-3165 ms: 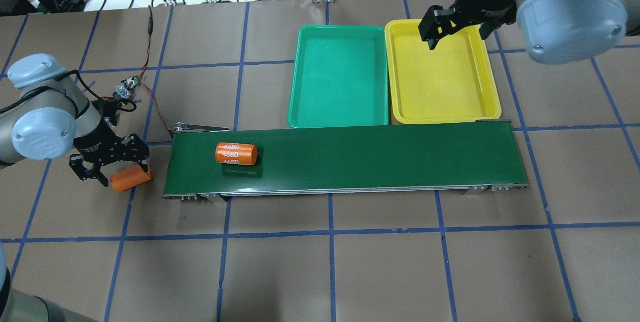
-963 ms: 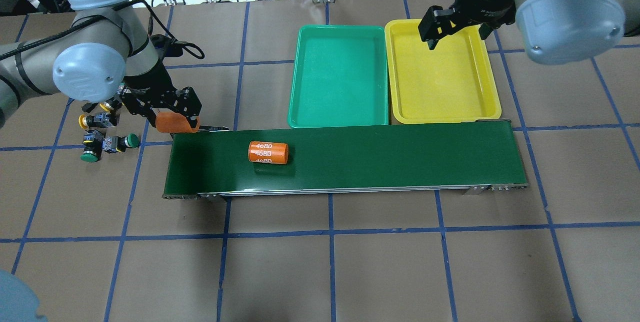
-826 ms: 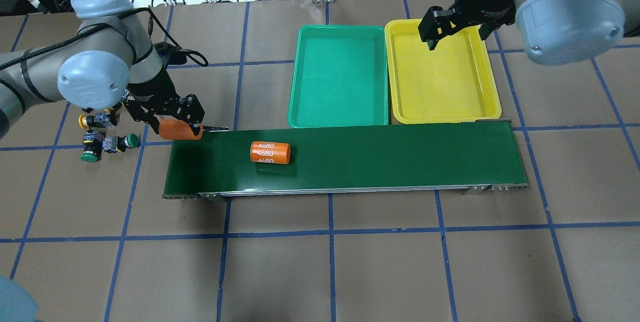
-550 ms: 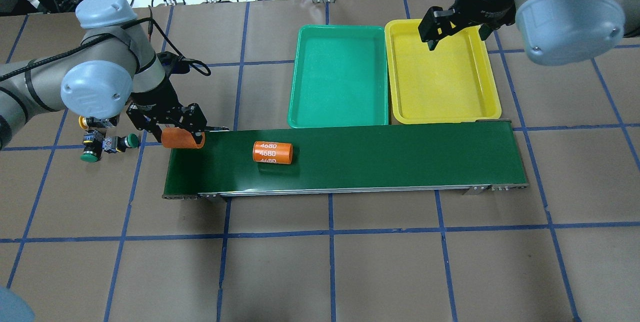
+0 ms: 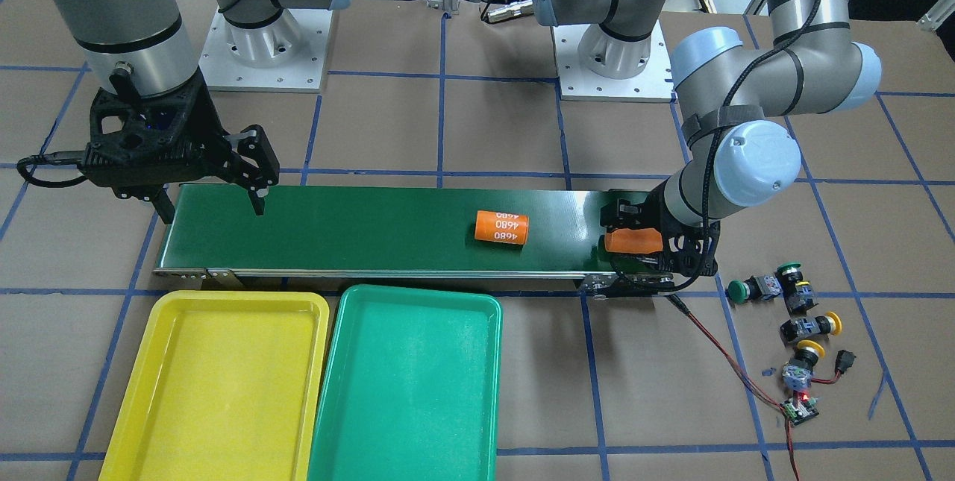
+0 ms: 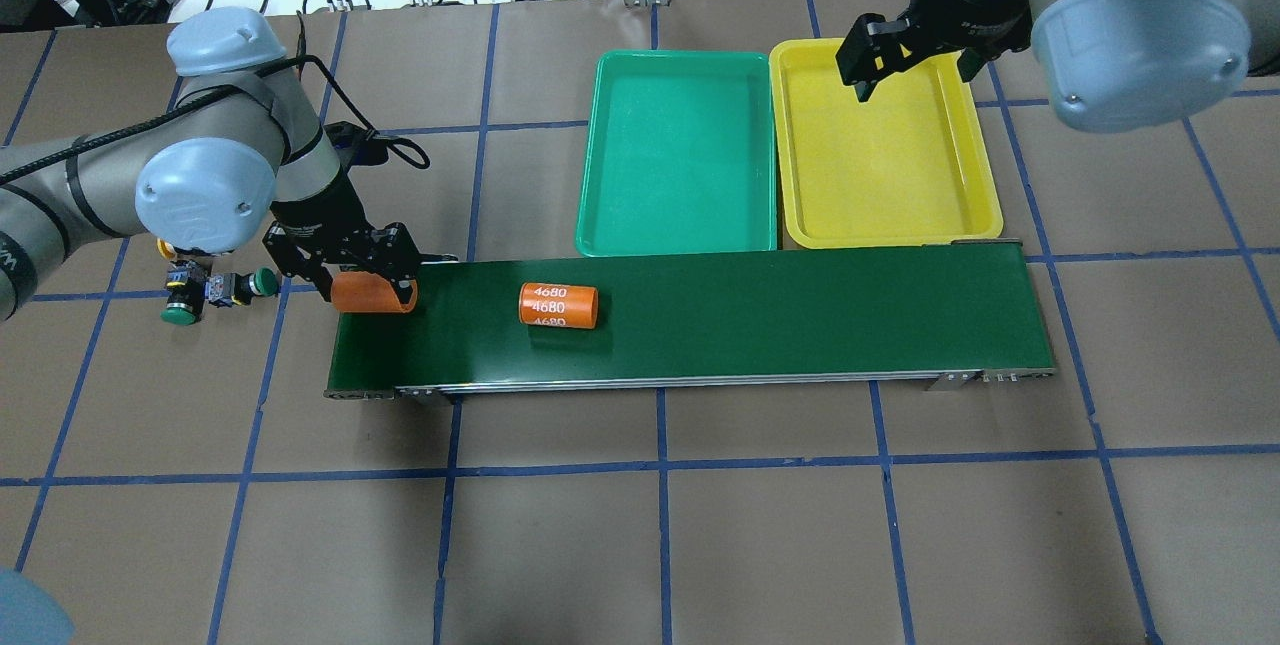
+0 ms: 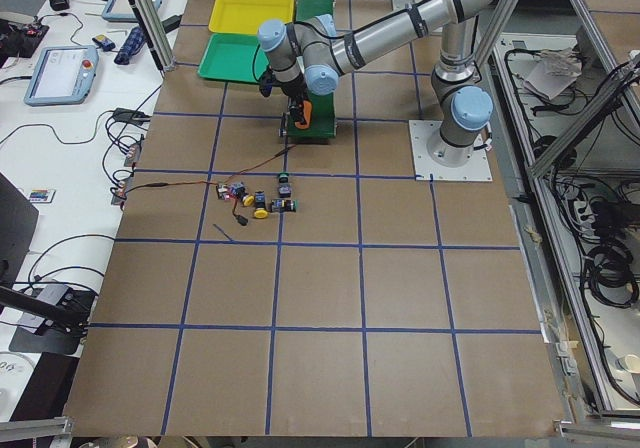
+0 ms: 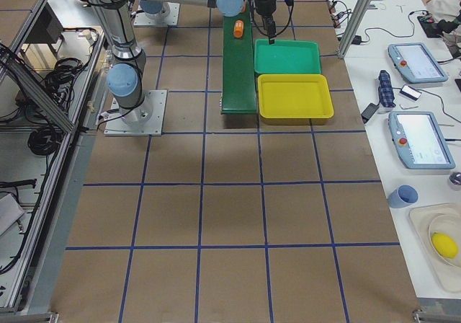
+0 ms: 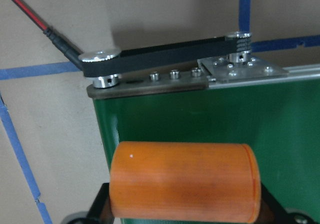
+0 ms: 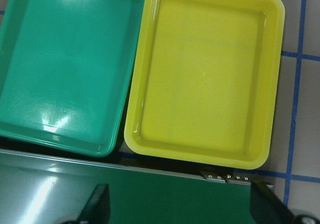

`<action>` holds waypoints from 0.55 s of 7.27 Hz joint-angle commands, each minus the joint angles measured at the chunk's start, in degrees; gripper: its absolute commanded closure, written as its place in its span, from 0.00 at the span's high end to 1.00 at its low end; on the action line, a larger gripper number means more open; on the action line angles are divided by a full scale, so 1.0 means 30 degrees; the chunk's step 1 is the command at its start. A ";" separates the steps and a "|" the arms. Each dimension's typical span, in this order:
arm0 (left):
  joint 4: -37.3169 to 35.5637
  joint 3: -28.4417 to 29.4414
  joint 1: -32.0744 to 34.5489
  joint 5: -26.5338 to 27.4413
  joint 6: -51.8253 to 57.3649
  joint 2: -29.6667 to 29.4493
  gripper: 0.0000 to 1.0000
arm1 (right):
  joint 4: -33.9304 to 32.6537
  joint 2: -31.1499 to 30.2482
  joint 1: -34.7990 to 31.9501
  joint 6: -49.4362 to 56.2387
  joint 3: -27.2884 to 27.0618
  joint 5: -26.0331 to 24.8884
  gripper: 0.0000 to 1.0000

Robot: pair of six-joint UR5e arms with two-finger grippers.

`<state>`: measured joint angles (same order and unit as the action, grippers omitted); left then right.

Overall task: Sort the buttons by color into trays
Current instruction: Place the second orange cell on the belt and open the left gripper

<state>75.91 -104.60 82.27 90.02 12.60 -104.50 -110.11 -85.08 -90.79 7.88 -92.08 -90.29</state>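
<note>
Grips an orange cylinder [image 6: 372, 293] in the left fingers [image 6: 320, 275] above the left end of the belt [image 6: 750, 315]; holds the right fingers [image 6: 858, 70] spread, empty, over the yellow tray [image 6: 985, 195]. Finds the buttons [image 5: 761, 287] on the table [image 6: 700, 525] just left of the left fingers, nearest that arm.

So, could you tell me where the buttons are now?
In the front-facing view, the buttons lie clustered on the table at the right, just beyond the end of the conveyor belt.
</note>
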 commanded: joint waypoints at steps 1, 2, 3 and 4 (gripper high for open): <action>0.0040 0.0380 0.0028 -0.0211 -0.0010 0.0494 1.00 | -0.0065 -0.0028 -0.0029 -0.0019 0.0137 0.0037 1.00; 0.0040 0.0876 -0.0001 -0.0124 -0.0010 0.0816 1.00 | -0.0007 0.0001 -0.0030 -0.0020 0.0079 0.0037 1.00; 0.0272 0.1751 -0.0465 0.0022 0.0281 0.0906 1.00 | 0.0022 0.0001 -0.0030 0.0009 -0.0037 -0.0079 1.00; 0.0361 0.2514 -0.0905 0.0110 0.0341 0.0849 1.00 | -0.0006 0.0001 -0.0030 0.0010 -0.0068 -0.0022 1.00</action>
<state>76.56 -99.88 81.03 89.98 13.20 -102.07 -110.11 -85.09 -90.87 7.88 -92.09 -90.37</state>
